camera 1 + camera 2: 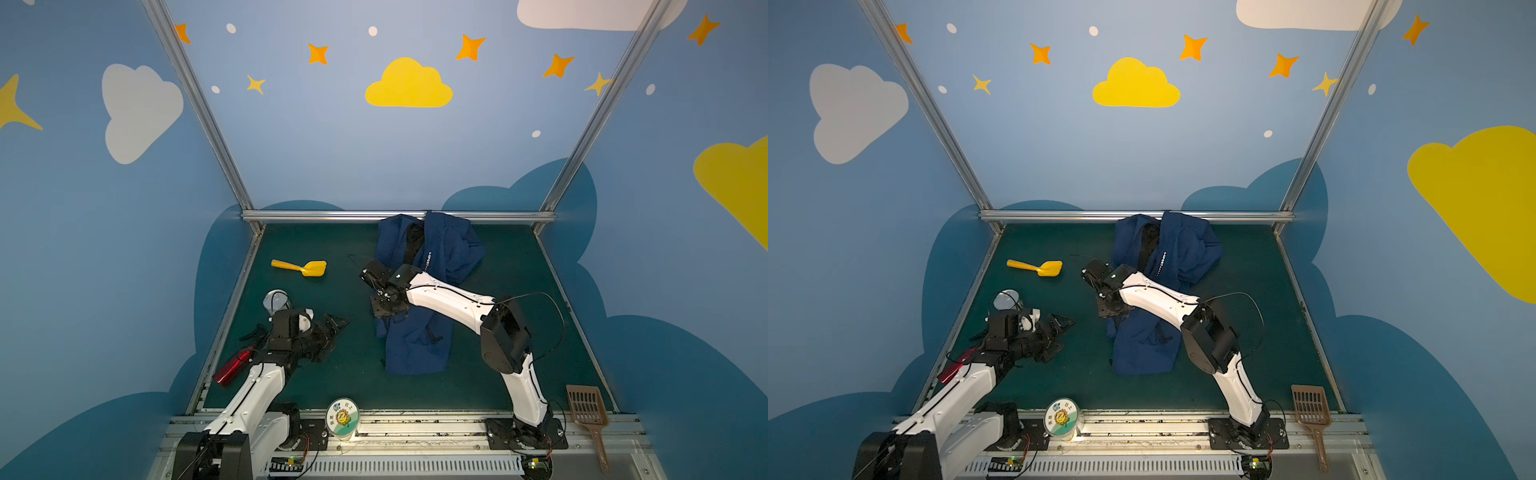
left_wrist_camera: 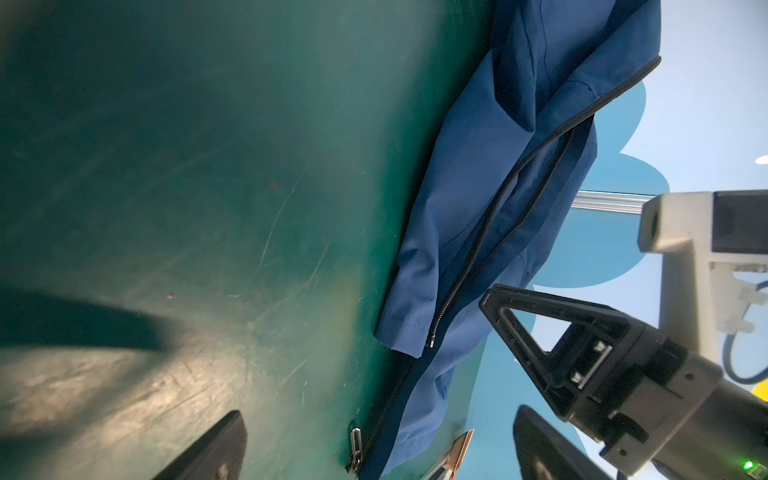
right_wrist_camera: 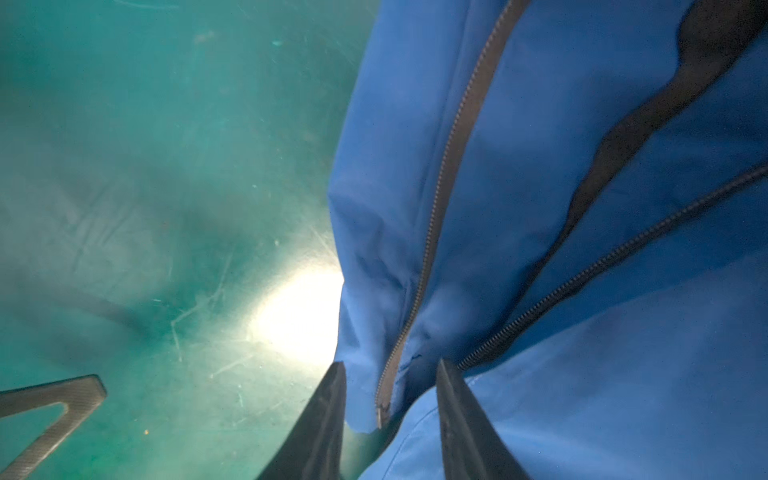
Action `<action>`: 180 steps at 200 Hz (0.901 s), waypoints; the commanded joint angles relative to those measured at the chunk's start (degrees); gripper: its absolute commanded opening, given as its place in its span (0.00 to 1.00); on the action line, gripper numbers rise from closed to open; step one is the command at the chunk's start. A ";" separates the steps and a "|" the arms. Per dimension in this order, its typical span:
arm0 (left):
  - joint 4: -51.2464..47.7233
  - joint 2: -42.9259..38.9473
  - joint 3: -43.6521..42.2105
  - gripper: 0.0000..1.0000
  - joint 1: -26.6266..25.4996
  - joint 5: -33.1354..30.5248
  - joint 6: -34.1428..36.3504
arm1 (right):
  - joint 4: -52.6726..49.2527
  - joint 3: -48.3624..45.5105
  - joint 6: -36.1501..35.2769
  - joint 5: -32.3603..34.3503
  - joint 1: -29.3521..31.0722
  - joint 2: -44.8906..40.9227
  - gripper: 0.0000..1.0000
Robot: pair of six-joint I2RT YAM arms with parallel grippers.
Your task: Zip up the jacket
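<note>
There is one jacket (image 1: 415, 349) (image 1: 1144, 353), and it is the biggest thing on the green table (image 1: 353, 382). There are two grippers. There is also one yellow scoop (image 1: 301, 268) on the robot's left part of the table and one red bottle (image 1: 230, 368) at the table's left edge. One pale round cup (image 1: 276, 301) sits near that same edge, though it is hard to make out. One round tub with a sunflower lid (image 1: 343, 417) stands at the table's front edge, and one brown scoop with slots (image 1: 588, 409) lies by the table's front right corner. The jacket lies near the middle of the table, a bit to the right. Its long way runs from the table's back edge to the front. The collar end is bunched up against the back edge and the bottom hem points to the front. Its front is open, so some black lining (image 1: 413, 239) shows near the collar. The two zipper sides (image 3: 440, 174) lie apart. The right gripper (image 1: 388, 307) (image 3: 390, 365) is down on the jacket's left edge, about halfway along the table. Its fingers (image 3: 328, 415) stand partway apart with the low end of one zipper side between them. I cannot tell if they squeeze the cloth. The left gripper (image 1: 334, 334) (image 1: 1061, 336) is spread wide and holds nothing. It hangs over bare table left of the jacket. In the left wrist view a silver zipper pull (image 2: 355, 440) rests on the table by the hem.
</note>
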 commanded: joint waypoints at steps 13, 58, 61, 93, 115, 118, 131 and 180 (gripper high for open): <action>1.12 0.80 0.04 0.99 0.23 0.76 0.16 | -1.24 0.77 -0.02 -1.26 -0.96 3.01 0.34; 1.17 1.16 0.10 0.99 0.22 0.87 0.07 | -1.70 0.15 0.07 -2.33 -1.25 4.72 0.29; 1.14 1.19 0.10 0.99 0.20 0.94 0.02 | -1.80 0.11 0.08 -2.20 -1.24 4.75 0.26; 1.02 0.95 0.39 0.99 0.30 1.37 -0.36 | -1.66 -1.05 -0.09 -3.04 -1.69 3.04 0.01; -0.10 0.38 1.26 0.99 0.33 1.88 -0.29 | -1.19 -2.25 -0.36 -4.38 -1.69 0.13 0.00; -0.36 0.22 1.37 0.99 0.27 1.89 -0.28 | -0.94 -2.52 -0.42 -4.69 -1.67 -0.35 0.00; -1.05 -0.57 1.88 0.99 0.31 2.45 -0.44 | 0.13 -4.21 -0.48 -6.38 -1.78 -2.83 0.00; 11.10 -4.34 0.75 0.99 0.03 10.57 -14.10 | 21.42 -19.35 2.30 -26.36 -4.10 -14.45 0.00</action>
